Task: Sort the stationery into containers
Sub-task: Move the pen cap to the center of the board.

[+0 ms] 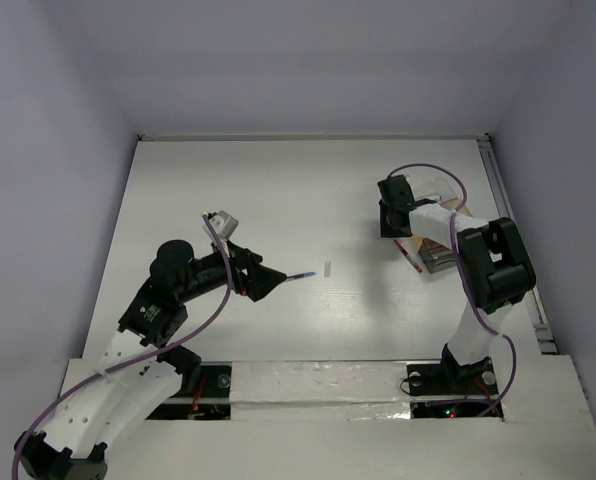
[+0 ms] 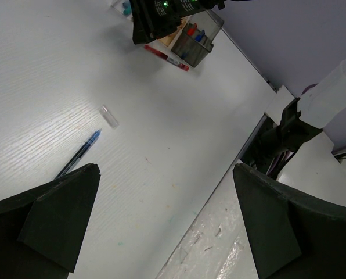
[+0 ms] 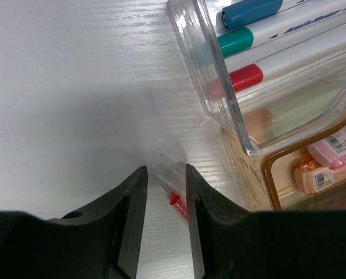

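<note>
The white table [image 1: 228, 200] carries little loose stock, so I judge the sorting well along but unfinished. The containers [image 1: 436, 256] sit at the far right, partly under the right arm. The clear box [image 3: 219, 87] holds three capped markers [image 3: 242, 40]: blue, green and red. The orange-tan box [image 3: 271, 174] beside it holds pink-orange pieces [image 3: 330, 154] with barcode labels. The grey box [image 2: 197, 46] has red and blue pens standing in it. Three things lie outside, as far as the views show. A red pen [image 3: 176, 202] lies on the table just beside the near-left side of the containers. The right gripper [image 3: 164, 168] straddles it with its fingers drawn close, though I cannot tell whether they pinch it. A blue pen [image 2: 80, 154] lies mid-table, its near end hidden behind one finger of the left gripper [image 2: 165, 174]. That pincer is spread wide and clamps nothing. A small clear cap [image 2: 110, 116] lies just beyond the blue pen's tip. Both pens, and perhaps the cap, remain to be boxed.
</note>
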You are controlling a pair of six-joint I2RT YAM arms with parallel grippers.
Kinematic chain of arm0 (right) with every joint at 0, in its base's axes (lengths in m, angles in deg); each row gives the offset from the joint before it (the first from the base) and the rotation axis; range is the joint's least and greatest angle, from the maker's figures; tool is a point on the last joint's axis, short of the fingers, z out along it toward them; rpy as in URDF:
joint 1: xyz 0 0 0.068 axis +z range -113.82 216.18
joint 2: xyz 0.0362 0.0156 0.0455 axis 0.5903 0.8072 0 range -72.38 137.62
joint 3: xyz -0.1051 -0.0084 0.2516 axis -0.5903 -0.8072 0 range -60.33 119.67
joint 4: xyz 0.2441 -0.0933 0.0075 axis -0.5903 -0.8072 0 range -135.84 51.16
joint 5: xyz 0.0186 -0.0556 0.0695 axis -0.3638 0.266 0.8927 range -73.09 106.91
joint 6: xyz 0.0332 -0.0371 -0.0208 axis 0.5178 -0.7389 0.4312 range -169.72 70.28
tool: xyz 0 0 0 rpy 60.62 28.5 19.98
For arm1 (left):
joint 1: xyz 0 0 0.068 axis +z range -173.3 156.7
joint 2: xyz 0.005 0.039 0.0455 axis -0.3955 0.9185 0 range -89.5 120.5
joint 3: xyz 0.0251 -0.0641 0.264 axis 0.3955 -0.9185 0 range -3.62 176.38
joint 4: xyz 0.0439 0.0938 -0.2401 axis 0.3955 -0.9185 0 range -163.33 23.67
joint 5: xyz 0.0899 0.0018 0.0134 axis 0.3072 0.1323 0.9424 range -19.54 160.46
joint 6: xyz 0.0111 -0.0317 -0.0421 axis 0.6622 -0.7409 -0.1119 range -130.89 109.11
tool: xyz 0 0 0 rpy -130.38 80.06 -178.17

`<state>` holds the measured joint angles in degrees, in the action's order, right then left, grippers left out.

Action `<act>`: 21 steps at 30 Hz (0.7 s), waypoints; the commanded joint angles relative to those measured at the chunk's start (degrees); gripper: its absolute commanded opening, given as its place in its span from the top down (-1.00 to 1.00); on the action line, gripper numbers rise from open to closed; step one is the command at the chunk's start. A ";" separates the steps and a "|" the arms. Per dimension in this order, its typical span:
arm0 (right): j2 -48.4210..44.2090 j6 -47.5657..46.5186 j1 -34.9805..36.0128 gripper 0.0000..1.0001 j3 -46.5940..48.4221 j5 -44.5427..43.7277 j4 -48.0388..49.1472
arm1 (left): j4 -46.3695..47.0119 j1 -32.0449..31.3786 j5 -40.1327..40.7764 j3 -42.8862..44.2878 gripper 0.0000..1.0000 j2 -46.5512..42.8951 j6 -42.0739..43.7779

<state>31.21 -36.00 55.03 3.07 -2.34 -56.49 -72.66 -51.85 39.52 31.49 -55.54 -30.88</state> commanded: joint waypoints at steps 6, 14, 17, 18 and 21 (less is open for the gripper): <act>0.64 -0.88 0.48 0.31 3.05 -0.27 -1.69 | 1.58 -0.36 0.09 0.48 -0.98 0.06 0.56; 3.37 -2.46 0.48 0.36 5.33 2.46 -3.44 | 1.58 -0.36 0.09 0.48 -0.98 0.06 0.65; 4.16 -3.17 0.48 0.44 5.69 2.72 -3.62 | 1.58 -0.36 0.09 0.48 -0.98 0.06 0.65; 4.25 -3.52 0.48 0.52 5.69 2.46 -3.45 | 1.58 -0.36 0.18 0.48 -0.98 0.15 0.65; 4.25 -4.40 0.48 0.60 5.51 2.20 -2.22 | 1.49 0.16 0.18 0.57 -0.98 0.23 0.65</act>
<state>34.25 -38.80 55.03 7.46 -1.05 -58.15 -72.66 -51.83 39.55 31.49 -55.48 -30.88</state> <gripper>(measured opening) 0.217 0.989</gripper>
